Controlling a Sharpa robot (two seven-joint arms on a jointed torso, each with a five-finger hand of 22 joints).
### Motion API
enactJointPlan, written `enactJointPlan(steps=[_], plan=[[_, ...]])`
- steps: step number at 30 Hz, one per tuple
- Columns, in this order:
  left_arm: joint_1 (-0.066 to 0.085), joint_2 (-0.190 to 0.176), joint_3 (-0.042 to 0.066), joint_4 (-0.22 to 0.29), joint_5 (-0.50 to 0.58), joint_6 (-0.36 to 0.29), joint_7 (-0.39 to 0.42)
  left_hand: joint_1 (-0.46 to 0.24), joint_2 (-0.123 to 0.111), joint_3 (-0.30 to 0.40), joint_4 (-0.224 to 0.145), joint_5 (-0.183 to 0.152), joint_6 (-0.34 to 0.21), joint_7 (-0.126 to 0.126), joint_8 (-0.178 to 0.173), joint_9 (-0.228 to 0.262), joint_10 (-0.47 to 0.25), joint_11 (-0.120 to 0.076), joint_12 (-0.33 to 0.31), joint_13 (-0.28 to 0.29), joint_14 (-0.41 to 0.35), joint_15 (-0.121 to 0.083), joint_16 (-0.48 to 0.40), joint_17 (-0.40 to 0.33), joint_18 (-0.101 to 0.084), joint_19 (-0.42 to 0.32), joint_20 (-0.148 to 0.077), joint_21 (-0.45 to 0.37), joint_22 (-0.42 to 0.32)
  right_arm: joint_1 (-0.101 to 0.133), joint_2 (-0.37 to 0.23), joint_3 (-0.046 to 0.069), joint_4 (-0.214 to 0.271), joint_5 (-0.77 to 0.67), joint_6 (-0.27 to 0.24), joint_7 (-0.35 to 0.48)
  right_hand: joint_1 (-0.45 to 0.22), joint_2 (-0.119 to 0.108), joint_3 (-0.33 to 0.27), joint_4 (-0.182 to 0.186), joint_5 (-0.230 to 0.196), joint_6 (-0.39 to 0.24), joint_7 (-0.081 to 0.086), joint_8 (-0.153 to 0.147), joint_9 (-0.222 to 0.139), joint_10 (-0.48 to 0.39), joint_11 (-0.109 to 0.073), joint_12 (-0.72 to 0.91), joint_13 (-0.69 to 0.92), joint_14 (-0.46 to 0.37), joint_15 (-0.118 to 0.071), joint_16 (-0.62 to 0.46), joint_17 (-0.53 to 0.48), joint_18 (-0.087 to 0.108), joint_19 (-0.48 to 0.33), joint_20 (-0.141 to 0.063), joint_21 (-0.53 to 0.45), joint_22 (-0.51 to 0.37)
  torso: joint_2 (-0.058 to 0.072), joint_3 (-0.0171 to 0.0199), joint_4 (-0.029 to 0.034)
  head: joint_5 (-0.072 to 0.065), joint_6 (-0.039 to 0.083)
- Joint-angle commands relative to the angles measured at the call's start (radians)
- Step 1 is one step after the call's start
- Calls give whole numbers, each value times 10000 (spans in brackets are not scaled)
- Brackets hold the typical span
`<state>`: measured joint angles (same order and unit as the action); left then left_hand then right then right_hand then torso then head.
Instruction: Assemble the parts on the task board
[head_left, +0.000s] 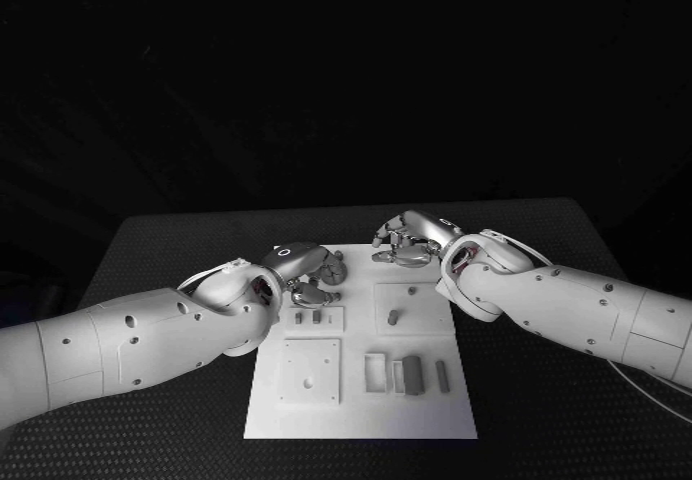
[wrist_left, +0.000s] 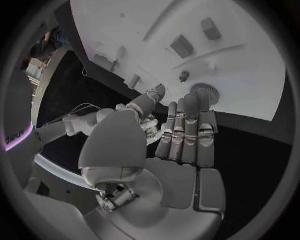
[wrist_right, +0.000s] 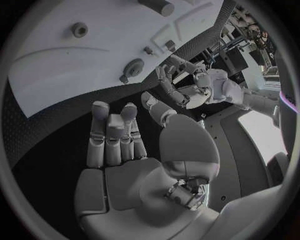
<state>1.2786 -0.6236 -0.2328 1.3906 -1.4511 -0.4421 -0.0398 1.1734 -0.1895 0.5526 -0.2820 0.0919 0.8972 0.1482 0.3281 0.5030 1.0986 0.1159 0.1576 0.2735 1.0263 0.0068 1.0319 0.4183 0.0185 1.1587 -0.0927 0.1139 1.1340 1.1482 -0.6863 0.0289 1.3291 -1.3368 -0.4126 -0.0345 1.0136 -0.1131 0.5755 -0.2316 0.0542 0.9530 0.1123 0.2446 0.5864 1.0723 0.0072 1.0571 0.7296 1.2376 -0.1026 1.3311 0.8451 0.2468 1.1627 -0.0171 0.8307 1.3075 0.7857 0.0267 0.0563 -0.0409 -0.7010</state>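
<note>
Black table (head_left: 173, 240), white flat task board (head_left: 361, 415) mid-frame — left hand (head_left: 306, 275) and right hand (head_left: 408, 240) both spread, empty; crowding the far edge risks knocking the small grey parts (head_left: 411, 375).

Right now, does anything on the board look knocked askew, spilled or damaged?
Nothing stands out. The task board lies flat on the table, its grey parts sit in tidy rows, and both hands, left and right, hover open at its far end.

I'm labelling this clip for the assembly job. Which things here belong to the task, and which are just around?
Belongs to the job:
task board
grey parts
toothed wheel
left hand, holding nothing
right hand, holding nothing

Just around:
black table
</note>
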Motion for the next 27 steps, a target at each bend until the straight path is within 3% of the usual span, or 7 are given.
enactJointPlan(steps=[1, 7, 12, 20, 27], plan=[[-28, 86, -8, -15, -1727, -390, -209, 96, -48, 2, 32, -33, 90, 10, -48, -31, 127, -28, -65, -20, 113, -37, 79, 110, 272, 122, -27, 63, 52, -4, 14, 5, -10, 83, -86, 77, -96, -13, -1, 50, 39, -64, 63, -71, 6, -79, -20, -11, 3, 65, -15, -29, 10, 150, 9, -43, -48, 138, 11, -2, -8, -46, 5], [-99, 255, -13, -178, -1954, -25, -330, 236, 63, 105, 52, 104, 248, -1, -29, -71, 237, -56, -186, -64, 238, -71, 140, 300, 307, 283, -63, 138, 163, -4, 28, 5, -31, 354, -105, 102, -99, -11, 0, 53, 39, -68, 65, -74, 7, -82, -18, -12, 3, 65, -13, -30, 10, 150, 10, -43, -49, 137, 3, 3, -2, -68, -10], [-197, 344, -11, -262, -2087, 208, -509, 261, 179, 147, 74, 233, 150, -163, -133, -158, 262, -64, -316, -114, 405, -86, 188, 444, 350, 438, -92, 216, 269, -3, -15, 5, -32, 904, -275, 198, -128, -3, -2, 77, 39, -253, 114, -186, -20, -107, 26, -22, -2, 62, 28, -40, 14, 150, 11, -40, -61, 131, 0, -5, -2, -84, -29], [-244, 509, -11, -564, -2175, -215, -555, 260, 220, 168, 93, 242, 208, -116, -125, -180, 330, -80, -357, -129, 478, -100, 180, 507, 372, 493, -98, 237, 318, -3, -26, 5, -82, 1444, -476, 370, -114, -10, 52, 16, 37, -575, 287, -351, 18, -563, 205, -790, -546, -296, 202, -343, -78, 150, -361, 142, -326, 77, 5, 4, 1, -98, -39], [-307, 645, -10, -663, -2304, -216, -609, 236, 217, 194, 153, 248, 263, -73, -120, -205, 450, -108, -377, -130, 532, -129, 146, 569, 381, 528, -109, 241, 361, -3, 1, 5, -103, 1452, -388, 337, -105, 12, 44, -7, 37, -631, 321, -373, 68, -520, 240, -1250, -964, -312, 239, -359, -79, 150, -374, 185, -360, 83, -3, 14, -2, -102, -37]])
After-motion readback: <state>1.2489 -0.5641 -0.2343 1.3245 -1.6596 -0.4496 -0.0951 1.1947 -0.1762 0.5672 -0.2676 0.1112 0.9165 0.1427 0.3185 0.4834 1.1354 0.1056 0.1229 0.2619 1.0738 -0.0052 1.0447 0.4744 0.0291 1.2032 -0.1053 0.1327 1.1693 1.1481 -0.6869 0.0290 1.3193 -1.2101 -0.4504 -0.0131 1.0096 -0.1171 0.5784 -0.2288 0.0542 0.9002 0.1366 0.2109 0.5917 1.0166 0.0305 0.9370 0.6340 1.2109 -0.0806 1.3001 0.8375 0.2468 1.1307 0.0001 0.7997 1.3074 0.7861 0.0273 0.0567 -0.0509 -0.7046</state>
